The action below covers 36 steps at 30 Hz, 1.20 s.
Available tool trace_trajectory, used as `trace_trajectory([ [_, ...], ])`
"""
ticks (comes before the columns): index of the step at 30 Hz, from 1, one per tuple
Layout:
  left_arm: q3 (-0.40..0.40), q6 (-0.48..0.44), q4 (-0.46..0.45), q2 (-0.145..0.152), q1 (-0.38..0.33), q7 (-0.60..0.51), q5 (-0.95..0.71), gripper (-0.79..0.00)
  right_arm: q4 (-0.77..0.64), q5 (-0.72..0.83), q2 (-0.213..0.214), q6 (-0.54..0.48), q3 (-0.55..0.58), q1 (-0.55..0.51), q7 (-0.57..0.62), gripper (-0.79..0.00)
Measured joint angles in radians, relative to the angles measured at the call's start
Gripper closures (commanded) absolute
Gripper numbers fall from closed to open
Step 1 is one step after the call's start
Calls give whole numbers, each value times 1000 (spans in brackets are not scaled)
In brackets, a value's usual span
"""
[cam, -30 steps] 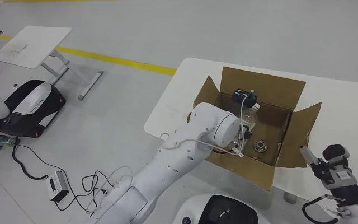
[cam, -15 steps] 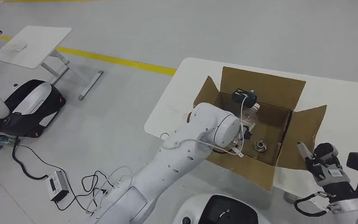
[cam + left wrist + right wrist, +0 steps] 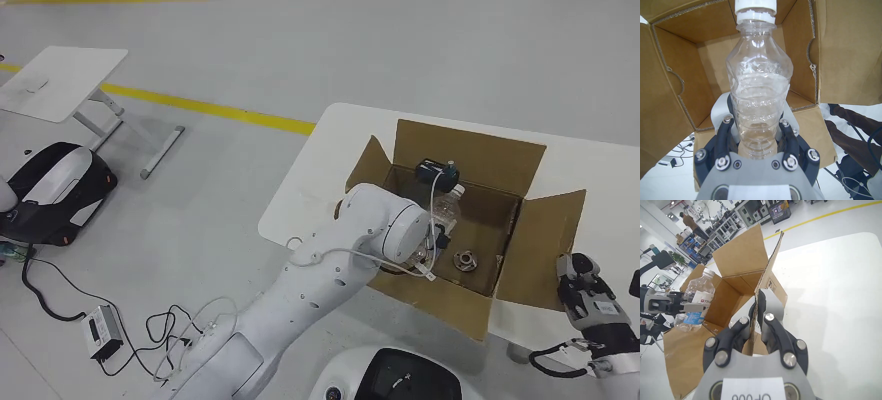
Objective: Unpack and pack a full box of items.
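Status: left end effector [image 3: 755,117] is clamped on the clear bottle [image 3: 759,79], gripping low on the body. The bottle is upright with its white cap on. It hangs over the open cardboard box [image 3: 470,150], toward the left half of the opening, with its base at about rim height going by the right wrist view.

Right end effector [image 3: 758,306] is pinched on the edge of the right flap [image 3: 772,256] and holds it out of the way. It sits at the near right corner of the box, over the counter [image 3: 330,150].

Progress, my read: somewhere mid-cycle. The box floor looks mostly bare. I see one small round metal part [image 3: 463,261] lying near the near wall, right of the bottle. With only the bottle in hand and one part inside, this is either late in the unpack or early in the repack, and a single moment doesn't say which. Whichever it is, most of the work is left.

Hard to see:
- The left arm covers the near-left part of the box floor from above, so more items could be under it.
- The round part is too small to identify.
- The bottle base is hidden behind the end effector body in the left wrist view.
- Can't tell whether there's liquid in the bottle.
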Motion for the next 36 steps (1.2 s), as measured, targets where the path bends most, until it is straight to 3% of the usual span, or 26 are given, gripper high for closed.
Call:
trace_trajectory([
  [13,-4,-6,-6,1,8,13,-3,0,-15,6,1,22,16,52,-16,0],
  [17,-33,-34,-56,7,30,45,1,0,10,32,1,45,33,77,-16,0],
  [30,-186,-85,-281,47,80,-36,116,0,53,107,1,95,83,96,-43,0],
  [36,-240,-126,-288,77,124,-35,243,0,65,126,1,105,102,94,-59,0],
])
